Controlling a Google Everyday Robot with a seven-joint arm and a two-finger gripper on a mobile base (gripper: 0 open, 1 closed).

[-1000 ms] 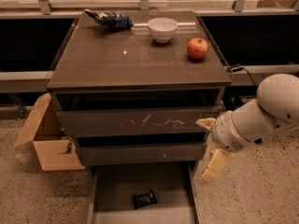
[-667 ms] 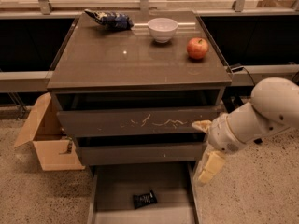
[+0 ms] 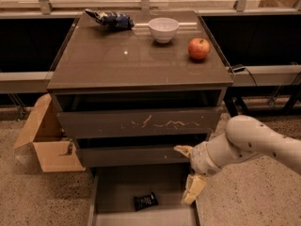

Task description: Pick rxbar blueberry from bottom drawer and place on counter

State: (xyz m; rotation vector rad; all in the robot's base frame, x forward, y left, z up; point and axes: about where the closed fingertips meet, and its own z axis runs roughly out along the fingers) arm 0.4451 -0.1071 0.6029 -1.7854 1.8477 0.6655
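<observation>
The rxbar blueberry (image 3: pixel 145 201), a small dark wrapped bar, lies flat on the floor of the pulled-out bottom drawer (image 3: pixel 117 187), near its front middle. My gripper (image 3: pixel 188 170) hangs at the drawer's right side, above and to the right of the bar and apart from it. It is open and empty, with one cream finger (image 3: pixel 183 149) up by the middle drawer front and the other (image 3: pixel 194 190) pointing down over the drawer's right wall. The glossy counter (image 3: pixel 127 60) tops the cabinet.
On the counter stand a red apple (image 3: pixel 199 48) at the right, a white bowl (image 3: pixel 163 28) at the back and a blue-and-white snack bag (image 3: pixel 110 19) at the back left. A scratched drawer front (image 3: pixel 141 123) sits above. An open cardboard box (image 3: pixel 47 140) stands on the floor at the left.
My arm and gripper have shifted left, closer to the open bottom drawer's right side. The bar and the things on the counter have not moved.
</observation>
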